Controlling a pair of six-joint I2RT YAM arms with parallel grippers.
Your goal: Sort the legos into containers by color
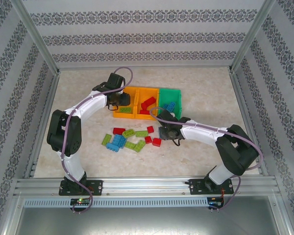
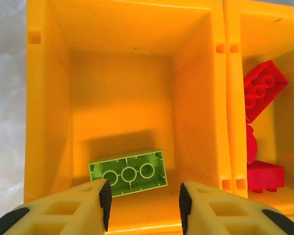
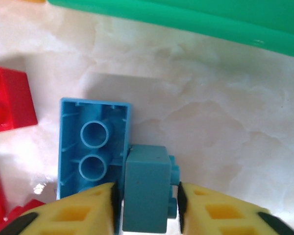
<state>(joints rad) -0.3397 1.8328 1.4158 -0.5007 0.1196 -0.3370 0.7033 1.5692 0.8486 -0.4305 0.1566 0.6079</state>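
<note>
Right gripper [image 3: 149, 208] has its jaws around a small blue plastic brick [image 3: 146, 191] lying on its side, touching a larger blue oblong brick [image 3: 93, 147] turned hollow-side up on the pale table [image 3: 210, 112], near the green plastic bin [image 3: 196, 19]. We note the left gripper [image 2: 143, 205], jaws apart and empty, over the left orange-yellow plastic bin [image 2: 49, 122], where one lime green oblong brick [image 2: 128, 173] lies underside up.

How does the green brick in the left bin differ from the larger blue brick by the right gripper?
The lime green brick lies in the orange bin; the blue brick lies on the table. The green brick shows three underside tubes; the blue brick two, its end hidden. Both lie studs down.
</note>
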